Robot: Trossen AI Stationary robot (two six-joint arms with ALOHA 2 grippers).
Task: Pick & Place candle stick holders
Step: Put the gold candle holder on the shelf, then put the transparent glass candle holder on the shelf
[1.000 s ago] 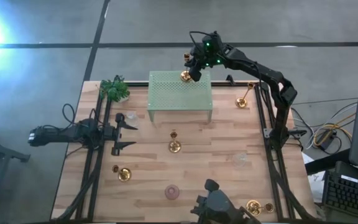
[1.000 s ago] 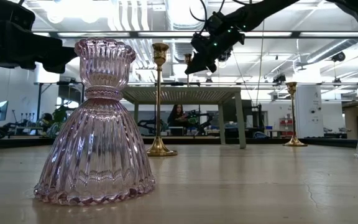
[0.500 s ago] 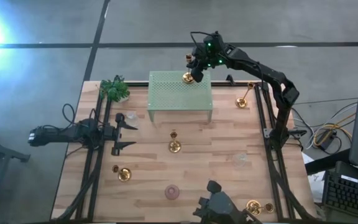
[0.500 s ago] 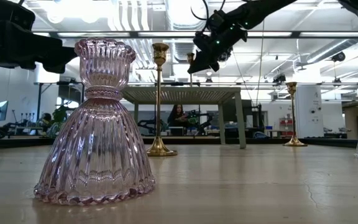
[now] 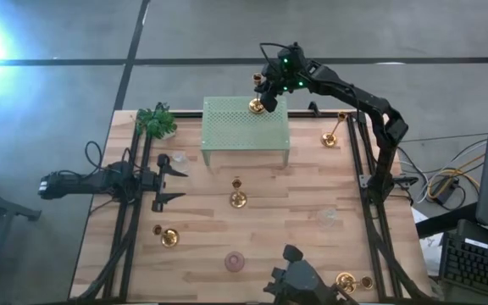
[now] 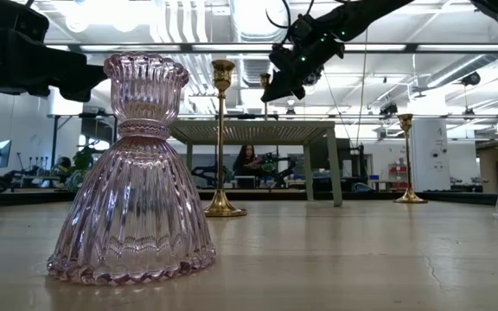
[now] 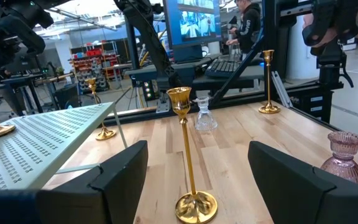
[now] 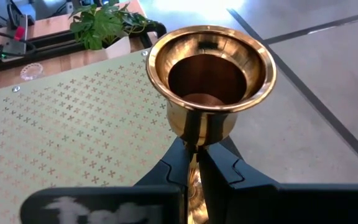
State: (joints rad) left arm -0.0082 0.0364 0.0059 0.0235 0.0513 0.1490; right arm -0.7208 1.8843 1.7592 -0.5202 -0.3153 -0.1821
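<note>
Candlesticks number five in gold: four on the table [image 5: 303, 191], one on the green perforated stand [image 5: 244, 127] with its stem pinched in my right gripper [image 8: 194, 165]. Three glass holders. My left gripper [image 5: 166, 180] waits, spread wide.

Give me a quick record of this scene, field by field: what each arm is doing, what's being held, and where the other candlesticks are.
right gripper: shut on the stem of a gold candlestick, above the far edge of the green perforated stand
left gripper: open, waiting at the table's left side, facing a standing gold candlestick
other gold candlesticks: one at the table's far right, one near left, one near right
glass holders: a pink one and two clear ones
plant: far left corner
</note>
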